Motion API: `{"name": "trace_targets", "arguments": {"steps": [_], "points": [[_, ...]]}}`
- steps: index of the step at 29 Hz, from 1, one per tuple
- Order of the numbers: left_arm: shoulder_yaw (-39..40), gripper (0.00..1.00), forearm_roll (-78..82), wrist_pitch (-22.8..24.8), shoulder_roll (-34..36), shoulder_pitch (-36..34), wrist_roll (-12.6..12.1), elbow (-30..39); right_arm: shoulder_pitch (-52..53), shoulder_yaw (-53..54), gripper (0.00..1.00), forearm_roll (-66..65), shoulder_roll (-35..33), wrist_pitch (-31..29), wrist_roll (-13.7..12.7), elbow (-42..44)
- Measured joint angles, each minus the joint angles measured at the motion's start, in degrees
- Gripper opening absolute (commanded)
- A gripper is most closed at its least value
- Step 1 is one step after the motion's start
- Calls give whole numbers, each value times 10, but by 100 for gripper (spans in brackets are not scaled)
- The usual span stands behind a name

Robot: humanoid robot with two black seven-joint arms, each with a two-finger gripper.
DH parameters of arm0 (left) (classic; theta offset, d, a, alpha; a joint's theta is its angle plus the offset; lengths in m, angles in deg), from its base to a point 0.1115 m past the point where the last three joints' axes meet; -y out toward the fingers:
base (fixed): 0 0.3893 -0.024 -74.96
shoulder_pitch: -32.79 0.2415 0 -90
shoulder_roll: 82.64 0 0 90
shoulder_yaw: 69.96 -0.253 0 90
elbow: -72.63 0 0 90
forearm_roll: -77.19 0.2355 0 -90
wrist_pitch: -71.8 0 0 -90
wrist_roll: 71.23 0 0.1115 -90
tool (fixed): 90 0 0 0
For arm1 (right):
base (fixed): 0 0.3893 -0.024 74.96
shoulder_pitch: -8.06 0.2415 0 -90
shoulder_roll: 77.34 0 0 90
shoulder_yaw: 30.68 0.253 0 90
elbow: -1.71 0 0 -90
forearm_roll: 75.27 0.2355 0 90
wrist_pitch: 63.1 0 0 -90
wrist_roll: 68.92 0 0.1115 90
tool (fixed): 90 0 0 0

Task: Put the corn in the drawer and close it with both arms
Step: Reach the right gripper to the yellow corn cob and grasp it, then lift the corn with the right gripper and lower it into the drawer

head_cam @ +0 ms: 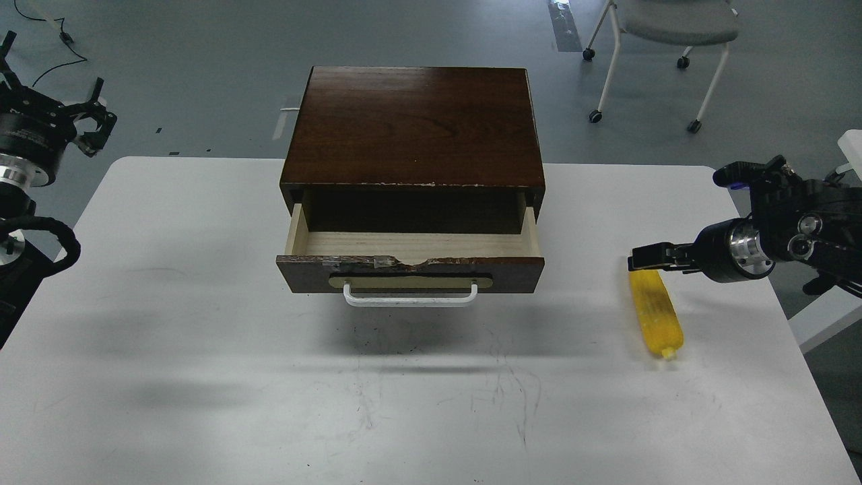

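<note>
corn on white table — grey floor

Floor: grey, smooth, black cable at far left.
Chair: grey seat, white legs, castors.
Table: white, scuffed.

Cabinet mid-table, drawer pulled out front; corn right of drawer; chair behind.
</note>
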Motion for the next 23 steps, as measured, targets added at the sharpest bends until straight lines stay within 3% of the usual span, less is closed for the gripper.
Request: {"name": "trace_targets", "arguments": {"steps": [4,6,9,10,17,23], "points": [[0,98,0,0,1,0,0,0,-19,1,59,-24,2,13,0,11],[0,98,0,0,1,0,0,0,-26,2,51,-26,5,20,0,14],[0,98,0,0,2,0,0,0,-32,3,21,-26,11,24,0,14],[0,98,0,0,2,0,0,-1,-33,4,16,-26,11,24,1,14],[0,98,0,0,4,0,-2,-1,-10,15,9,-23,-7,26,10,9],[-22,98,24,0,24,0,-6,-1,129,32,6,-24,-78,25,14,-57]]}}
